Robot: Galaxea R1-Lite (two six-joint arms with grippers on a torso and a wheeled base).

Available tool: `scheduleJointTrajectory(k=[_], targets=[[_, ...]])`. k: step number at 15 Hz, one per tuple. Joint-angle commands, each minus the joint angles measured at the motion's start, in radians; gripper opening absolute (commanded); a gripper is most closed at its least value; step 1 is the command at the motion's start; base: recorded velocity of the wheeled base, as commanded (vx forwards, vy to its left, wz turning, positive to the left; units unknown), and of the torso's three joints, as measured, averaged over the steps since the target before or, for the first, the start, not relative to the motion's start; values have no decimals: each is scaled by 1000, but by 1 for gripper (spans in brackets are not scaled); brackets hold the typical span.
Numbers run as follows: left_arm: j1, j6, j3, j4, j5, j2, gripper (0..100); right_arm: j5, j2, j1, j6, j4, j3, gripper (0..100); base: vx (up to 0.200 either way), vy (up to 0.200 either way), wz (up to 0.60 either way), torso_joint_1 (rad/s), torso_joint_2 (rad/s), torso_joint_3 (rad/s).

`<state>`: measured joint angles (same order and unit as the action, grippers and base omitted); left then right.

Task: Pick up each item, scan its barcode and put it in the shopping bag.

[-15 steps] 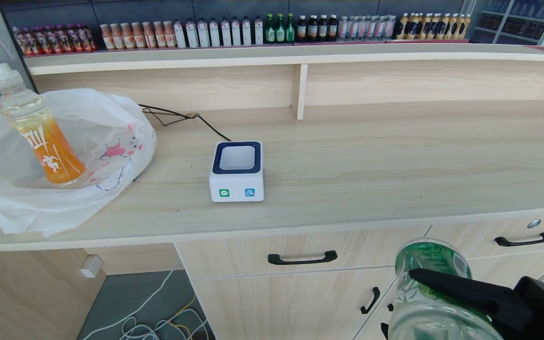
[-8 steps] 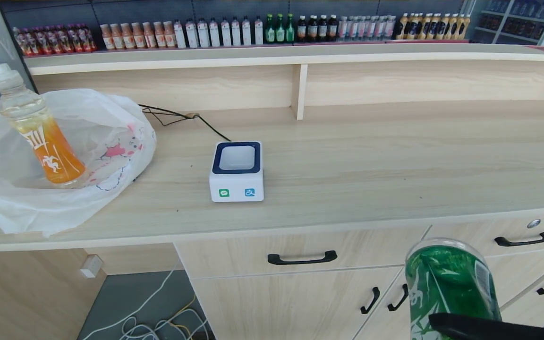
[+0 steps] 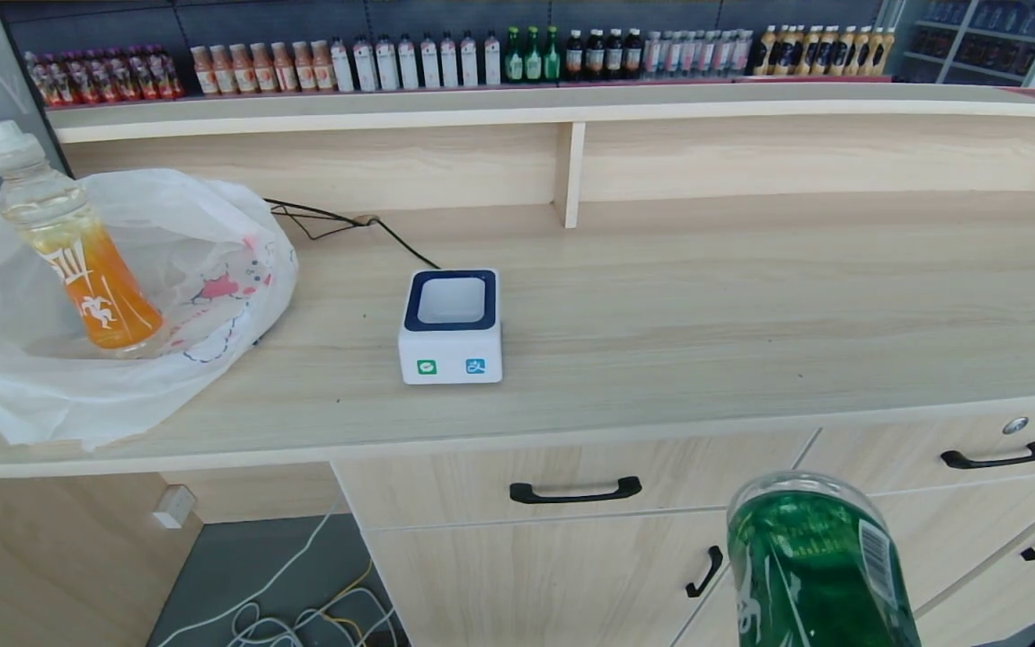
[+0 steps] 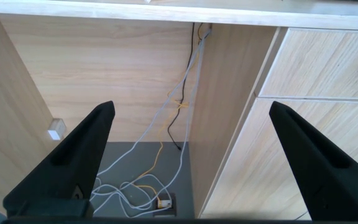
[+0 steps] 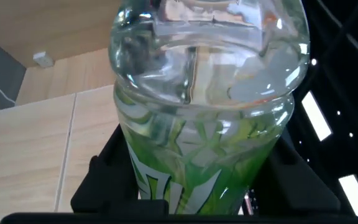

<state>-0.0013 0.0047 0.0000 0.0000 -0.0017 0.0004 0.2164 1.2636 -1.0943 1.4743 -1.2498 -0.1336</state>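
A long counter of pale wood-grain laminate [image 3: 706, 296] runs across the room, with a raised back ledge of the same wood [image 3: 517, 112] split by a thin upright divider [image 3: 574, 171], and drawers with curved black handles [image 3: 575, 491] beneath it. Behind it, a dark wall shelf carries a row of coloured drink bottles [image 3: 446, 58], with a glass-fronted cooler [image 3: 976, 36] at the far right. Loose white and yellow cables [image 3: 302, 620] lie on the grey floor [image 3: 212, 566] in the open bay under the counter.

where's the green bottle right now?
Head view, low on the robot's right: the green bottle is held in the right gripper in front of the drawers, below the counter edge and right of the scanner.
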Motion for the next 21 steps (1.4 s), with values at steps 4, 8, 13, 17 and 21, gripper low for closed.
scheduleJointTrajectory(k=[4,8,13,17,21], targets=[[0,0,0,0,0,0,100,106,131,-19,-12,-69,-47,0,0,0,0,0,0,0],[0,0,0,0,0,0,100,113,131,-15,-6,-68,-52,0,0,0,0,0,0,0],[0,0,0,0,0,0,100,155,117,60,158,-69,-124,0,0,0,0,0,0,0],[1,0,0,0,0,0,100,216,117,83,181,-16,-161,0,0,0,0,0,0,0],[0,0,0,0,0,0,100,218,109,83,190,-8,-142,0,0,0,0,0,0,0]])
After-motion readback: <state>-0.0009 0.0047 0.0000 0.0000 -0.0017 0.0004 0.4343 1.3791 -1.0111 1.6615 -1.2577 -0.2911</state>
